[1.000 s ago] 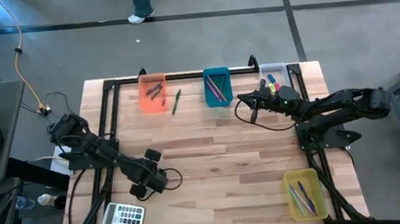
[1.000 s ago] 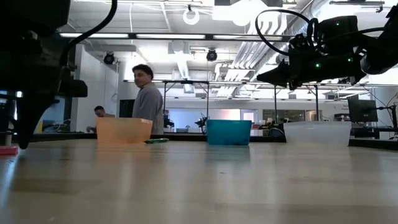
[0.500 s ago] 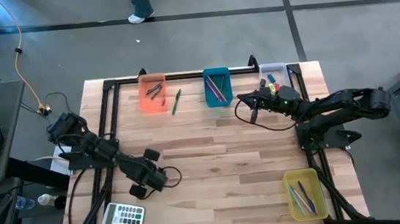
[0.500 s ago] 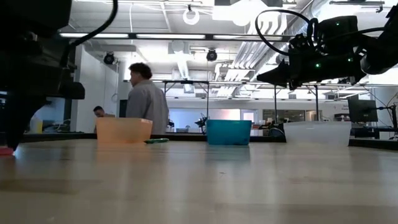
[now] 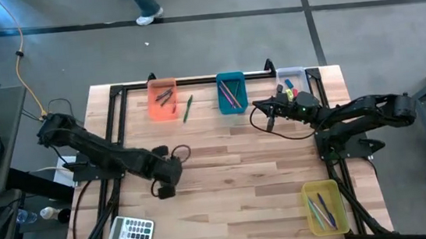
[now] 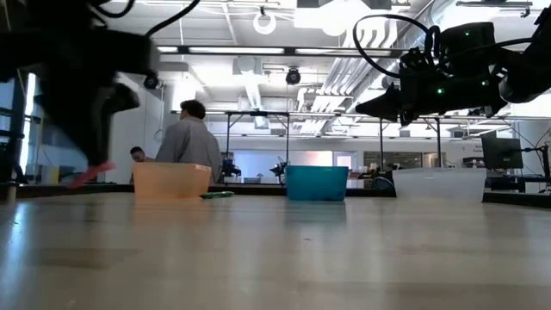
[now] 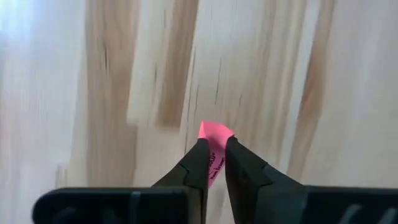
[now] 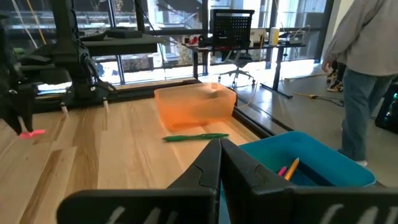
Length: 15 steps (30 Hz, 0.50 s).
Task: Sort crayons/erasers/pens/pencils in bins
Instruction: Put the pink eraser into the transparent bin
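Observation:
My left gripper (image 7: 213,144) is shut on a small pink eraser (image 7: 216,130) and hangs above the table's near left part (image 5: 164,190). The low view shows the eraser (image 6: 90,175) clear of the wood. My right gripper (image 5: 264,119) stays shut and level, with nothing in it, in front of the clear bin (image 5: 291,80). Along the far edge also stand the orange bin (image 5: 162,99) and the teal bin (image 5: 231,92), each with sticks inside. The yellow bin (image 5: 323,207) sits near right. A green pencil (image 5: 188,108) lies flat on the wood between the orange and teal bins. My left gripper pinches the pink eraser between its two fingers, which come steeply from above. One end (image 7: 214,163) sits between the fingertips, and the other end pokes out past them. The eraser (image 8: 31,132) hangs tilted below the fingers, lifted clear of the table.
A grey calculator (image 5: 130,234) lies at the near left corner. A black frame (image 5: 194,80) runs along the table's far edge and sides. A person (image 6: 191,142) walks in the room behind. Bare wood fills the table's middle (image 5: 234,172).
My left gripper has taken hold of the pink eraser, which lay on the table, and raised it clear. It has gone up and a little toward the right and far edges, and its wrist has rolled. The eraser now hangs tilted.

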### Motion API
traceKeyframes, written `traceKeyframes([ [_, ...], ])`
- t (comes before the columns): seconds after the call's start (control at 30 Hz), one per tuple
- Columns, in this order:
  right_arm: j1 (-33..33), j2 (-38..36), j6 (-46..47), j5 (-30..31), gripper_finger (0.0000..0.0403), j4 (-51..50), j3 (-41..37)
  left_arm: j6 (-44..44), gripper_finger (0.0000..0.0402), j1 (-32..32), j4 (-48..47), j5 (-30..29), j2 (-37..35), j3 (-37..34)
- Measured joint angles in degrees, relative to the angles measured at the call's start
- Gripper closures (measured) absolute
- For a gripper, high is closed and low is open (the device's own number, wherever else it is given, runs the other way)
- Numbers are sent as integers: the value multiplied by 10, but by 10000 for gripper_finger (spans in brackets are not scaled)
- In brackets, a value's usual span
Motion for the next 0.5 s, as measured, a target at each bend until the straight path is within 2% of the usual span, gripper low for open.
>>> traceKeyframes([
  [0.1,0,0,0,0,403,-2,0,-14,384,23,72,-2,-26,-20],
  [0.37,0,0,-1,0,403,-10,0,-44,401,83,354,7,-58,-123],
  [0.43,0,0,-2,0,403,-12,0,-45,401,93,381,21,-58,-137],
  [0.5,0,0,-2,0,403,-12,0,-43,401,100,359,50,-58,-140],
])
